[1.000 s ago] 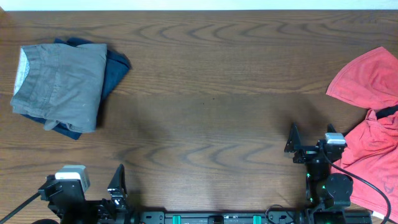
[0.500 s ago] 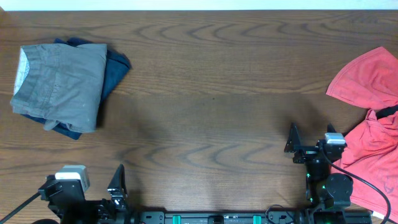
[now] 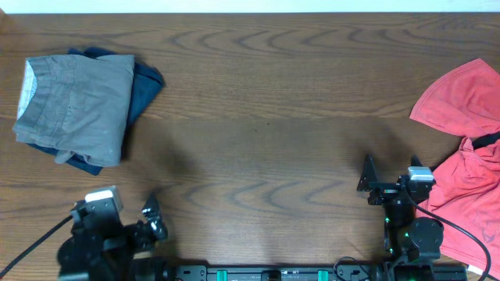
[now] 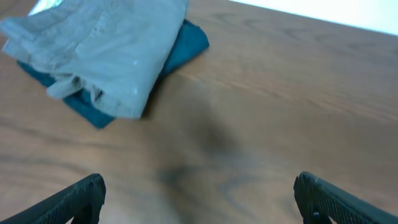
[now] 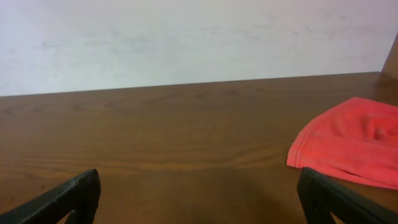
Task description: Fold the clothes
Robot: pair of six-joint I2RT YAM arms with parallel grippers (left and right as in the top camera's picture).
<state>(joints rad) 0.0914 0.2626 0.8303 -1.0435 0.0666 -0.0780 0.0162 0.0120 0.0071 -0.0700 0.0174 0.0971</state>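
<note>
Three garments, overhead: grey shorts [image 3: 74, 105] lie folded on the navy piece [image 3: 148, 82] near the worktop's [image 3: 266, 117] left edge. The red piece [image 3: 461, 168] sprawls at the right edge, a black strip [image 3: 486, 141] across it.
Left wrist: left gripper [image 4: 199, 193] fingers apart, empty, facing the shorts.
Right wrist: right gripper [image 5: 199, 190] apart, empty; only the red piece's edge shows.

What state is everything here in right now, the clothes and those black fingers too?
Grey shorts: folded, lying on top of the navy piece.
Navy piece: mostly covered by the shorts, only its edges showing.
Red piece: unfolded and rumpled.
Left fingers: wide apart, holding nothing.
Right fingers: wide apart, holding nothing.
</note>
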